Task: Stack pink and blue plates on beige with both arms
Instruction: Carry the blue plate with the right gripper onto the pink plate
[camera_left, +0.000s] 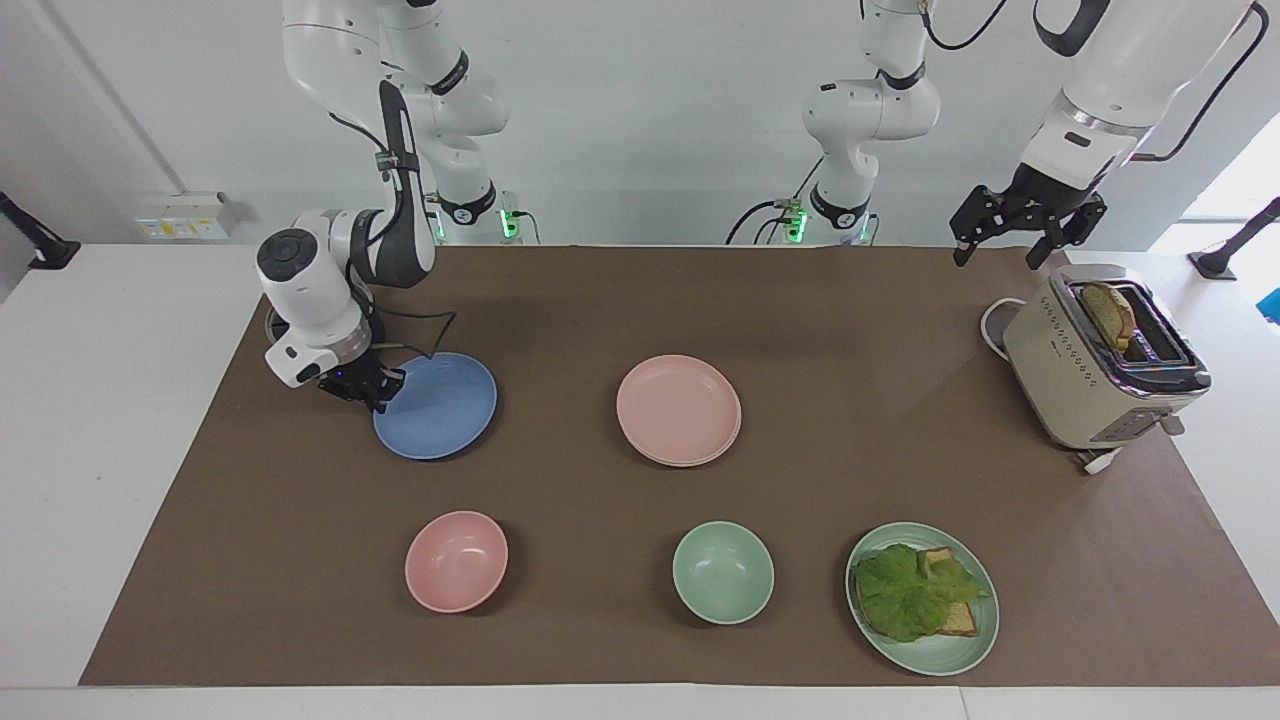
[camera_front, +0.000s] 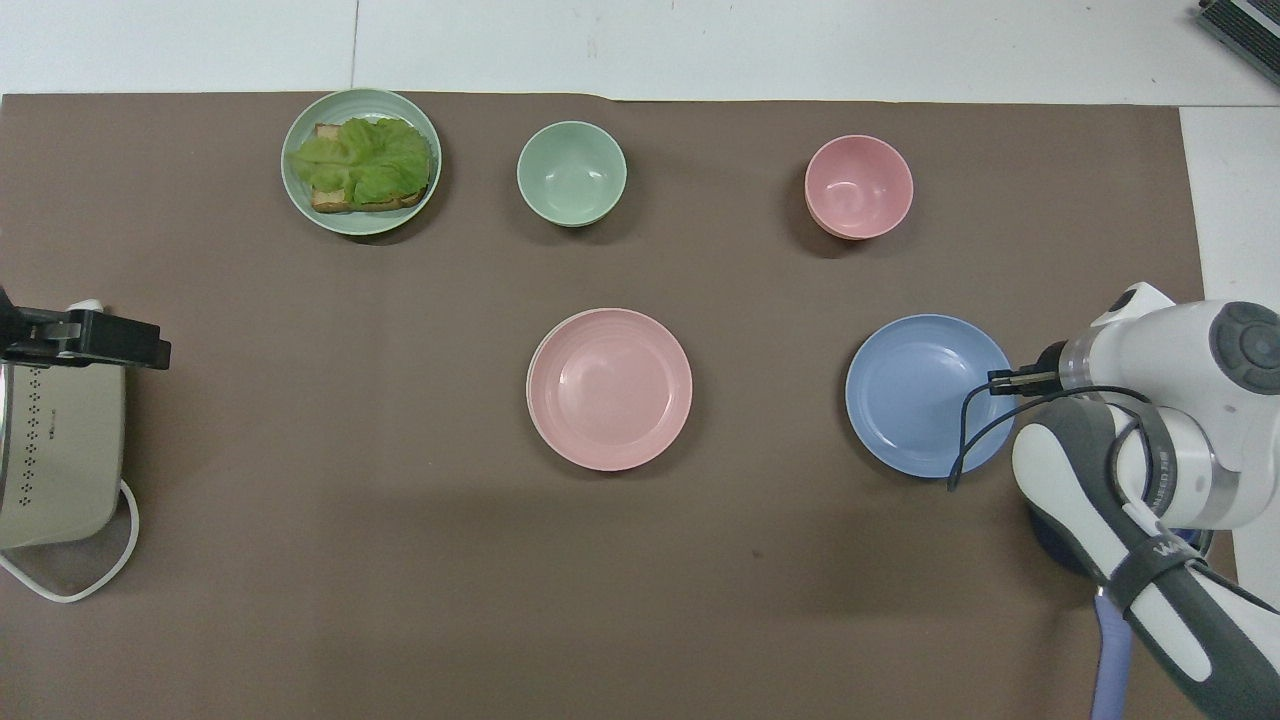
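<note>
- Right gripper (camera_left: 378, 392): fingers closed on the rim of the blue plate (camera_left: 437, 405) at the edge facing the right arm's end of the table — at about 3 o'clock on the plate in the overhead view, where only the fingertip area (camera_front: 1003, 379) shows past the wrist.
- Blue plate: it lies toward the right arm's end of the brown mat (camera_left: 560, 320); whether it is lifted off the mat at the gripped edge cannot be told.
- Pink plate (camera_left: 678, 409): it sits at the middle of the mat, beside the blue plate and well apart from it. It rests on the beige plate (camera_front: 531, 385), of which only a thin pale crescent of rim shows (at roughly 9 o'clock on the stack in the overhead view).
- Left gripper (camera_left: 1004, 240): it hangs in the air with its fingers spread wide, holding nothing — over the mat's edge next to the toaster (camera_left: 1100, 360).
- Toaster: cream-coloured, at the left arm's end of the table, with a slice of toast (camera_left: 1110, 313) standing in its slot.
- Row farther from the robots than the plates: pink bowl (camera_left: 456, 561), green bowl (camera_left: 723, 572), and green plate (camera_left: 975, 640) carrying bread under a lettuce leaf (camera_left: 910, 590).
</note>
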